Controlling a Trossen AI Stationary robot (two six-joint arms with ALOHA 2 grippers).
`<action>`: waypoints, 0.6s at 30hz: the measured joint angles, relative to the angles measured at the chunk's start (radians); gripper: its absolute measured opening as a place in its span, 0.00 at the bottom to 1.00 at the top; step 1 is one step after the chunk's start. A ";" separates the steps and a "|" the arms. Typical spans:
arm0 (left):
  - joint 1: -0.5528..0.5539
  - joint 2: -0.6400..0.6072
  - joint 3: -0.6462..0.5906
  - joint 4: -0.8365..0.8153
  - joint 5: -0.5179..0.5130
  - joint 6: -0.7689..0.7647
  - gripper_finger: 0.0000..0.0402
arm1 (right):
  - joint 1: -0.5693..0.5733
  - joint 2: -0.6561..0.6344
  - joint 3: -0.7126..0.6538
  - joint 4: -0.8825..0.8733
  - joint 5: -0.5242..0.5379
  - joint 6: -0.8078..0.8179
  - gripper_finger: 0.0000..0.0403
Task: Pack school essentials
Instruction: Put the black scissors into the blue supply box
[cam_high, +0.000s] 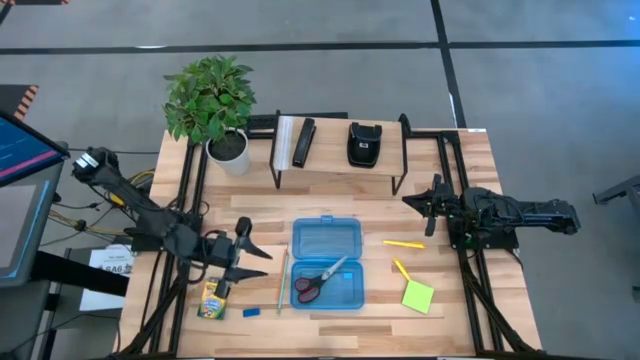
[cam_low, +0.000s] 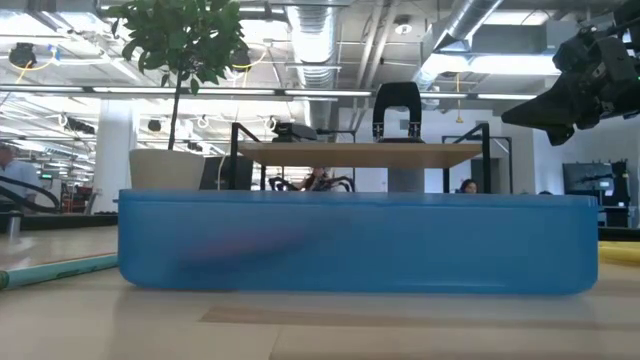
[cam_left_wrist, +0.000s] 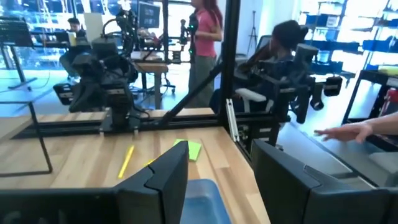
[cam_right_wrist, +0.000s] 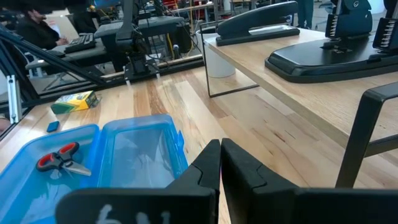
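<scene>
Left gripper (cam_high: 256, 255) hangs open and empty near the table's (cam_high: 450, 200) left edge. Right gripper (cam_high: 412, 203) waits, pinched shut. Scissors (cam_high: 318, 280) lie inside the blue case (cam_high: 327, 237).

Potted plant (cam_high: 211, 100) (beside shelf (cam_high: 340, 160))

One camera looks straight down on the whole counter (cam_high: 330, 190), another sits at counter height pressed close against the blue case (cam_low: 355, 243) facing the room, and each wrist camera looks across the counter past its own fingers, both sharing that case.
</scene>
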 joint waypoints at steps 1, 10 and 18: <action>0.000 0.000 -0.008 0.002 -0.001 0.000 0.40 | 0.000 0.000 0.000 0.000 0.000 0.000 0.09; -0.029 -0.130 -0.014 -0.185 -0.022 -0.006 0.40 | 0.000 0.000 0.000 0.000 0.000 0.000 0.09; -0.131 -0.330 -0.014 -0.409 -0.212 -0.076 0.40 | 0.000 0.000 0.000 0.000 0.000 0.000 0.09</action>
